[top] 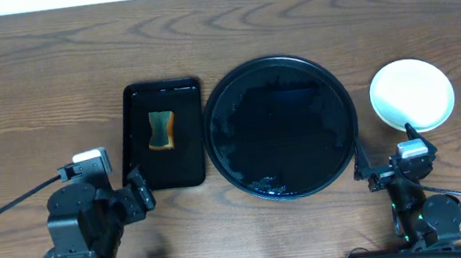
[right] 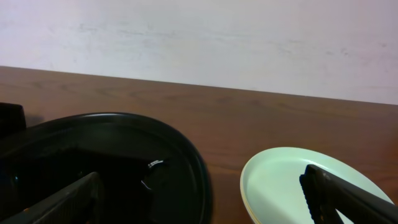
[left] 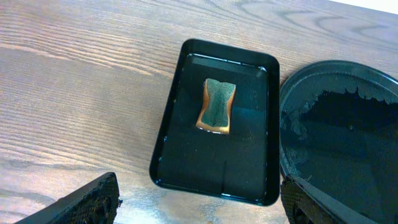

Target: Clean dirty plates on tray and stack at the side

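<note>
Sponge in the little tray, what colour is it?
The sponge is green with an orange edge, clearest in left wrist view.

Overhead looks straight down, whole table (top: 31,83). L wrist angles down, close over rectangular tray (left: 249,155); R wrist low, toward wall (right: 199,43). All share round tray (top: 283,122).

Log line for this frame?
round tray empty; plate on table beside it; sponge in rectangular tray; left gripper open; right gripper open

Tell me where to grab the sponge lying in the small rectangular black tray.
Pinch the green-topped orange sponge across its narrowed waist, coming straight down from above. It lies flat mid-tray, and the shallow rectangular black tray has raised walls that would likely block a sideways approach.
</note>
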